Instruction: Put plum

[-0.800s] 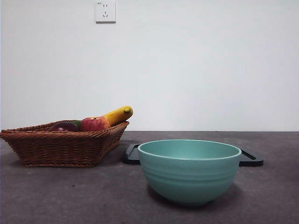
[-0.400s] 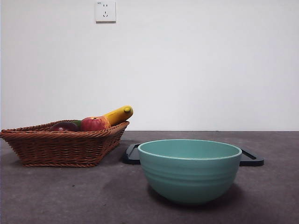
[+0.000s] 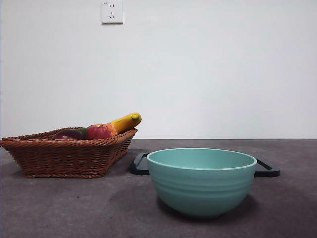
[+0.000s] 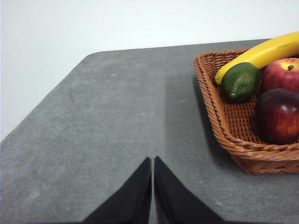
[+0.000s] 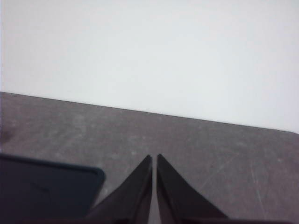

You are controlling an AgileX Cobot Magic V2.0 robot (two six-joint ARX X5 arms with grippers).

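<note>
The plum (image 4: 278,115) is a glossy dark maroon fruit lying in the wicker basket (image 4: 229,133) beside a red apple (image 4: 282,74), a green fruit (image 4: 240,80) and a banana (image 4: 261,53). In the front view the plum (image 3: 68,134) shows just over the basket rim (image 3: 64,144) at the left. My left gripper (image 4: 153,161) is shut and empty above bare table, apart from the basket. My right gripper (image 5: 154,158) is shut and empty above bare table near a dark tray (image 5: 42,186). Neither arm shows in the front view.
A teal bowl (image 3: 201,181) stands at the front centre. A flat black tray (image 3: 267,168) lies behind it. The apple (image 3: 100,131) and banana (image 3: 126,121) rise above the basket rim. A white wall with a socket (image 3: 112,12) stands behind the table.
</note>
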